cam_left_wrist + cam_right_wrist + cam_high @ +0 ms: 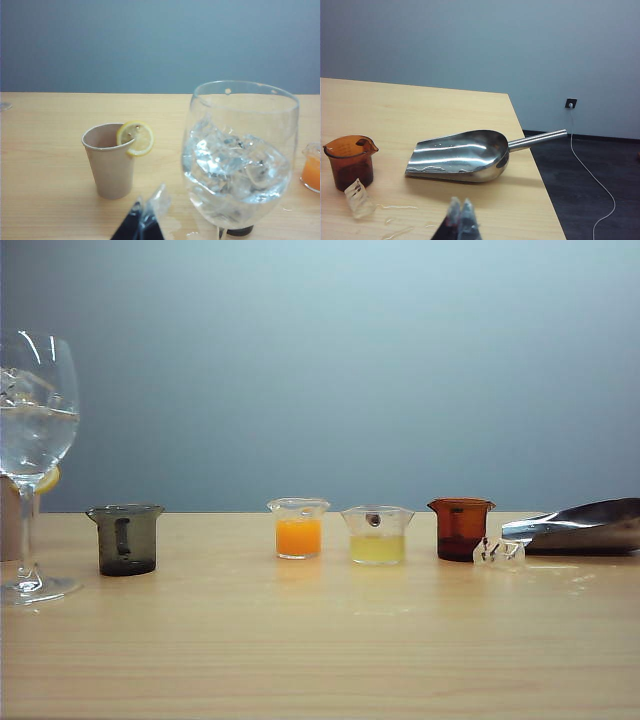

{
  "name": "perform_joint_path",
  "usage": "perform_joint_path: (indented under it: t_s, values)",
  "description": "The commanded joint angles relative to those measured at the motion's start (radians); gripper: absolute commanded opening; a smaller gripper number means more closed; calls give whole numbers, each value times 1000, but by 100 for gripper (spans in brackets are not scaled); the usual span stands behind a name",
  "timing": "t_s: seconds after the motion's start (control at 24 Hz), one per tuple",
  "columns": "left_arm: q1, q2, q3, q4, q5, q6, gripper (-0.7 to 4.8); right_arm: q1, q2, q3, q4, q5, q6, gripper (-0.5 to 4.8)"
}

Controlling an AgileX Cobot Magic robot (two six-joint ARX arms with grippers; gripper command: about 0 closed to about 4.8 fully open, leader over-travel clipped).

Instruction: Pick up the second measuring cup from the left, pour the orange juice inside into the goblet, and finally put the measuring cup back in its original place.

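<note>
Left gripper, shut, hovers beside the ice-filled goblet near the table's left edge. Mid-table, apart from both grippers, stands the second measuring cup holding orange juice. Right gripper, clenched empty, hovers near the steel scoop by the right edge.

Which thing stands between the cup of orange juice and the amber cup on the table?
In the exterior view, one clear cup with pale yellow liquid stands between the second measuring cup and the amber cup, touching neither.
</note>
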Motion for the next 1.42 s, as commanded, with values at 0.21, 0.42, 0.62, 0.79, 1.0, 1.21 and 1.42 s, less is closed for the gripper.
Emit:
perform_joint_path:
  t_s: [0.21, 0.42, 0.62, 0.79, 1.0, 1.21, 1.42]
  values:
    - [-1, 0, 2, 16, 3, 1, -6, 0, 0, -4, 19, 0, 55, -1]
    - [-1, 0, 25, 16, -8, -40, -6, 3, 0, 31, 16, -2, 57, -1]
    - [0, 12, 228, -132, -109, -192, -6, 3, 9, 225, -77, -26, 57, -2]
    - [-1, 117, 425, -231, -90, -192, -6, 3, 133, 381, -84, -26, 56, -2]
    - [-2, 309, 613, -244, -34, -192, -6, 22, 367, 529, 15, -66, 56, -2]
    - [-3, 431, 738, -290, -9, -201, -6, 143, 520, 556, 191, -2, 53, -3]
    - [-9, 493, 793, -344, 56, -203, -6, 518, 737, 555, 329, 385, 21, -3]
